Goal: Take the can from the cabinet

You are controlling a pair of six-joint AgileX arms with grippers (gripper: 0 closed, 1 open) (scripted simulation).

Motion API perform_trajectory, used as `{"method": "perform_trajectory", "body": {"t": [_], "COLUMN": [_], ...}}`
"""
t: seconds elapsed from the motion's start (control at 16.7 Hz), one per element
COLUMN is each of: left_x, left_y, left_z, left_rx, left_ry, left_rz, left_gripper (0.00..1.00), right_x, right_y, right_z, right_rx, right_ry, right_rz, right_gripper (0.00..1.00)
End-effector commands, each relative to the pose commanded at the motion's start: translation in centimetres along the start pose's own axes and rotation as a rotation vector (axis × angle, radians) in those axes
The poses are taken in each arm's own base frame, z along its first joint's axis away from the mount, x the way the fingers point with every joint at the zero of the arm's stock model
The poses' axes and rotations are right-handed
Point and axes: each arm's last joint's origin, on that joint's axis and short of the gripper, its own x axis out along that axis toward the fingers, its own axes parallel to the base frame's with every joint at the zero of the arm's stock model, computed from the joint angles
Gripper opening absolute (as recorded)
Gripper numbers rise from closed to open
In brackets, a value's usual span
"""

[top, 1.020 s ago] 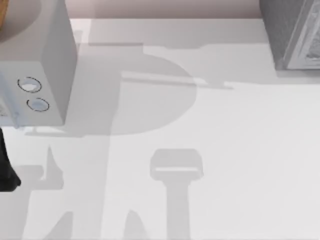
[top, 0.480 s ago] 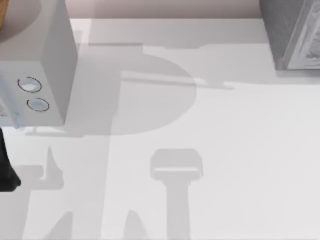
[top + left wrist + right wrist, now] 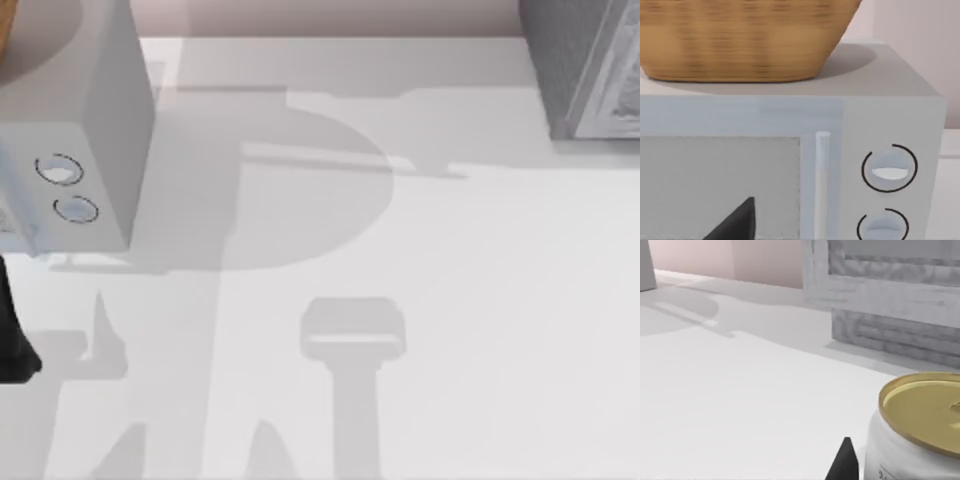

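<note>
One can [image 3: 917, 432] with a gold lid stands on the white table [image 3: 740, 405] near the cabinet [image 3: 890, 300]; whether either gripper grips anything I cannot tell.

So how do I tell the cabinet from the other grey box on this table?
The cabinet, at the table's right rear, is dark grey and speckled, with a paler framed front; the microwave, at the left, is smooth and light grey. The microwave has two round dials and a wicker basket on top; the cabinet has neither. Both are boxy.
</note>
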Motion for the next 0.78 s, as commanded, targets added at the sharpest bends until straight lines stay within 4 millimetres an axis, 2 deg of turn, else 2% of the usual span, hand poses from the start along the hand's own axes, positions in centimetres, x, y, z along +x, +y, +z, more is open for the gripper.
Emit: {"method": "perform_trajectory", "body": {"t": [0.72, 0.78], "left_x": [0.00, 0.00], "left_y": [0.00, 0.00], "left_z": [0.00, 0.00], "left_rx": [0.000, 0.000], "left_ry": [0.000, 0.000], "left_rz": [0.000, 0.000], "left_gripper": [1.00, 1.00], "right_x": [0.00, 0.00], "right_y": [0.00, 0.00], "right_z": [0.00, 0.00], "right_rx": [0.000, 0.000], "right_ry": [0.000, 0.000], "right_rz": [0.000, 0.000], "right_gripper": [0.98, 1.00]}}
